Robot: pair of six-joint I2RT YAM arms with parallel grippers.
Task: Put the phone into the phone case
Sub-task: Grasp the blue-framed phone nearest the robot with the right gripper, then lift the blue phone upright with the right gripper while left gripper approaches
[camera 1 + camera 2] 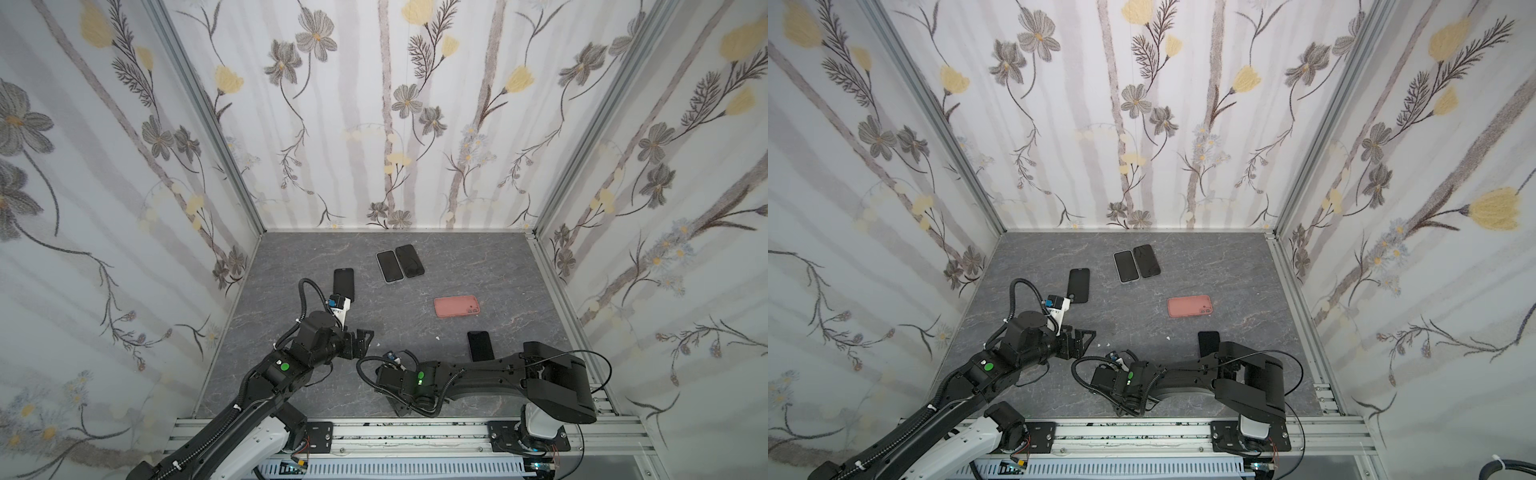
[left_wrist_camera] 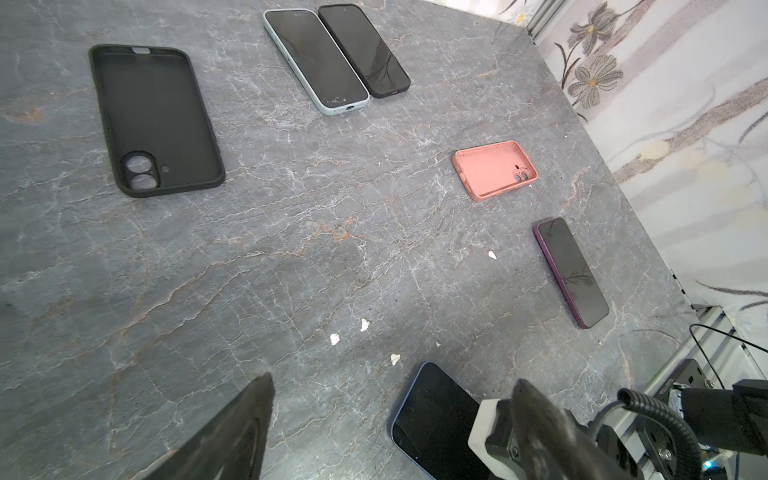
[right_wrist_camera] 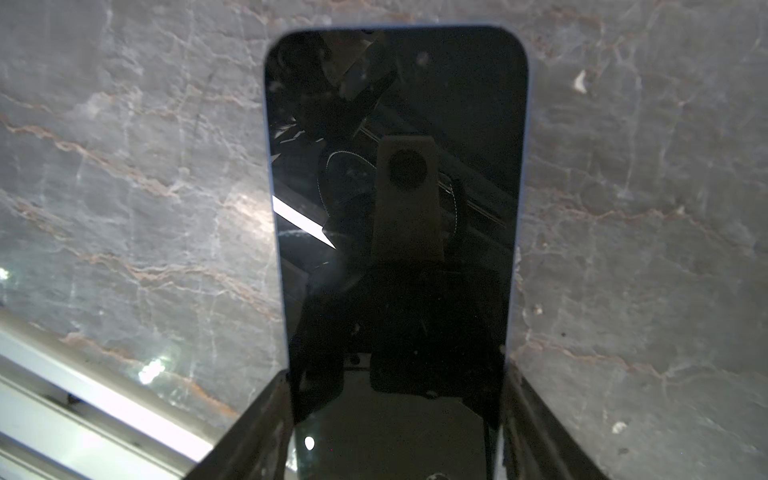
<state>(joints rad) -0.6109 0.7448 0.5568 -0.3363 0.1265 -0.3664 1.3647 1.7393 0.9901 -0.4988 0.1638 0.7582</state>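
the right gripper (image 3: 395, 370) is down at the table with its jaws against both long edges of the blue-rimmed phone (image 3: 395, 187), one finger on each side near its lower end. it looks to me like a side pinch on a phone lying flat, screen up, on the grey marble-look table (image 2: 291, 249). taking it by the edges makes sense, since the flat glass offers nothing to catch. from above the phone is hidden under that wrist, close to the front aluminium rail (image 3: 83, 386), so there is little room behind it and plenty ahead. the left gripper (image 2: 392, 378) hangs just beside it, jaws spread wide with nothing in them, likely placed to steady a case. two cases lie empty, hollow side up: the black case (image 2: 158, 120) toward the back left and the pink case (image 2: 494, 170) mid-table toward the right; which one suits this phone i cannot tell. a purple phone (image 2: 571, 270) lies bare on the right, nearer the front than the pink case. a pale-cased phone (image 2: 316, 58) and a black-cased phone (image 2: 363, 50) lie touching near the back wall. the stretch from the gripped phone to either case is bare but for a few white flecks (image 2: 334, 338), so a lift and carry should have a clear run.
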